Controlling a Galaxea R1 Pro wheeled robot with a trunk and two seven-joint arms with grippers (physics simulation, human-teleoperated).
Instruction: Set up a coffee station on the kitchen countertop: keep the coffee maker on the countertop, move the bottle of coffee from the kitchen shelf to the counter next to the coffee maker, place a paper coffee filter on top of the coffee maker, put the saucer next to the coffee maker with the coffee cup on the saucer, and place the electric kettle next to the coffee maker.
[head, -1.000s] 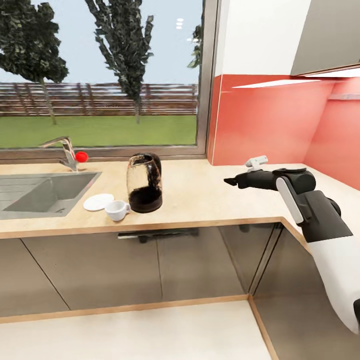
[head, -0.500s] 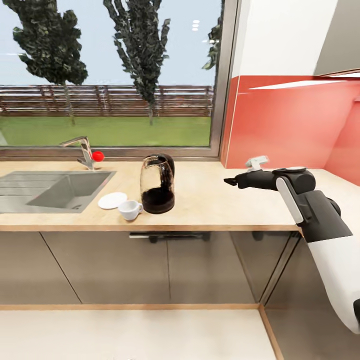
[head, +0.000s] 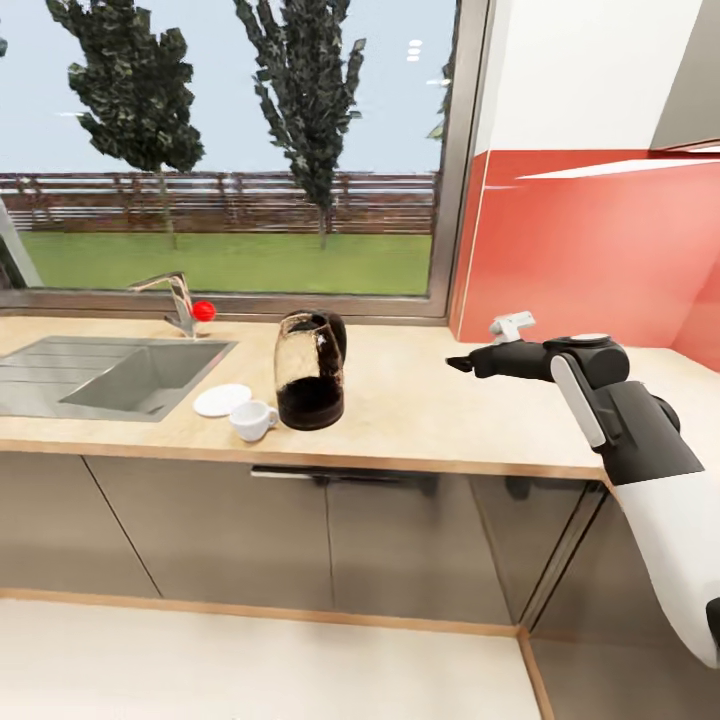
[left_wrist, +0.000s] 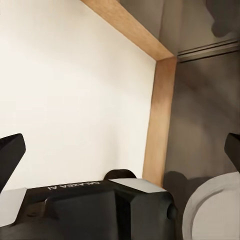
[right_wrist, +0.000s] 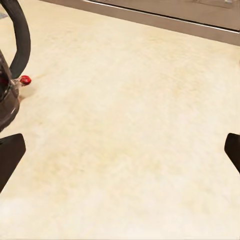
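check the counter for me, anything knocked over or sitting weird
Nothing is knocked over or spilled. The kettle stands upright on the counter, but the cup sits on bare wood beside the saucer rather than on it.

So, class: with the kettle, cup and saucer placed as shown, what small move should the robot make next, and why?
Probably swing the right gripper toward the electric kettle. Its fingers are spread wide with nothing between them, it hangs over bare countertop, and the kettle stands apart from it, beside the coffee cup and saucer.

A home kitchen: wood-grain countertop, steel sink, tap, red backsplash, garden window.
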